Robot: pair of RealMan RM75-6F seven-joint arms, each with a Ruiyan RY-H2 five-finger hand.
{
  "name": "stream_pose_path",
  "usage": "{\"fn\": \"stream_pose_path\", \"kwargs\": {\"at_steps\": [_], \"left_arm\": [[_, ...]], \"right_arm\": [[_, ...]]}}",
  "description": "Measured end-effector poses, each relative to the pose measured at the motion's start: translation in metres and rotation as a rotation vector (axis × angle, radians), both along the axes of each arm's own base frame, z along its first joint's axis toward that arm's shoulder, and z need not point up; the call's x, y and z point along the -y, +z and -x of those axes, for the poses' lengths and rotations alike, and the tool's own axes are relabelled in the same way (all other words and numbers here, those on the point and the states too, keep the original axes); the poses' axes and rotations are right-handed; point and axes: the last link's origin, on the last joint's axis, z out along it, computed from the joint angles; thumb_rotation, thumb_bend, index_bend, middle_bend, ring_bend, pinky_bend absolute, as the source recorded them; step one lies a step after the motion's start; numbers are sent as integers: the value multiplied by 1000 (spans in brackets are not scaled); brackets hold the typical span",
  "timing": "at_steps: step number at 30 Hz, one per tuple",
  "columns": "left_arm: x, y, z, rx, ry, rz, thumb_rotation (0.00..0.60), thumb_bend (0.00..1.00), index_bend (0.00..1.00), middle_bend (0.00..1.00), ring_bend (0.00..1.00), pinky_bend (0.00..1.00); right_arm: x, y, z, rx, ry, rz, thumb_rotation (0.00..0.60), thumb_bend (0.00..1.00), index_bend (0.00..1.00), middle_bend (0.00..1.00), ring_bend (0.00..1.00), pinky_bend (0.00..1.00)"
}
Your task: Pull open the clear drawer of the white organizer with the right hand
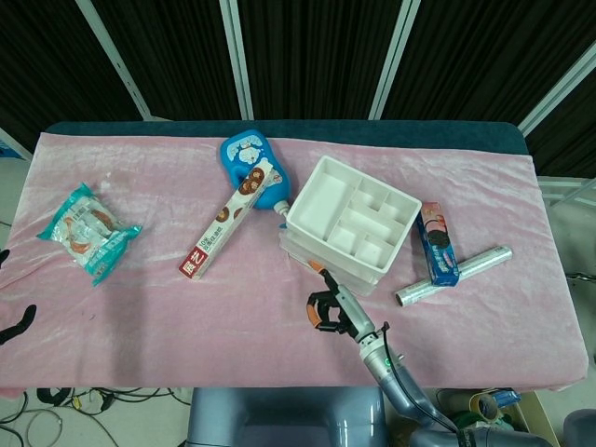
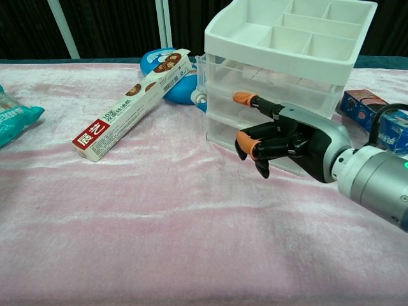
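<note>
The white organizer (image 1: 352,219) stands right of the table's middle, its compartment top (image 2: 287,32) open to view. Beneath that top a clear drawer (image 1: 300,251) sticks out a little toward the front left, also seen as the clear drawer front (image 2: 220,105). My right hand (image 1: 331,307) is at the drawer's front. In the chest view the right hand (image 2: 287,143) has its fingers curled in against the drawer face, one orange-tipped finger reaching up along it. The hand hides the handle. Only dark fingertips of my left hand (image 1: 17,321) show at the far left edge, spread and holding nothing.
A long biscuit box (image 1: 228,223) leans on a blue bottle (image 1: 247,163) left of the organizer. A teal snack bag (image 1: 88,228) lies far left. A blue cookie packet (image 1: 438,244) and a silver roll (image 1: 454,276) lie to the right.
</note>
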Motion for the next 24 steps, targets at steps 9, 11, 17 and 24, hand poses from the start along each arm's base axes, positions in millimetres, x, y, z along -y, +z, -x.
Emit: {"fn": "stream_pose_path", "kwargs": {"at_steps": [9, 11, 17, 24], "left_arm": [[0, 0, 0, 1, 1, -1, 600, 295, 98, 55, 0, 68], [0, 0, 0, 2, 1, -1, 600, 295, 98, 55, 1, 68], [0, 1, 0, 1, 3, -2, 600, 295, 98, 54, 1, 68], [0, 1, 0, 1, 5, -2, 600, 295, 98, 55, 1, 68]], "right_arm": [[-8, -5, -2, -2, 17, -17, 600, 506, 72, 679, 773, 719], [-10, -5, -3, -1, 20, -19, 600, 505, 72, 680, 772, 718], [-18, -7, -6, 5, 35, -30, 600, 505, 72, 679, 772, 718], [-27, -8, -8, 13, 46, -37, 600, 506, 72, 679, 772, 719]]}}
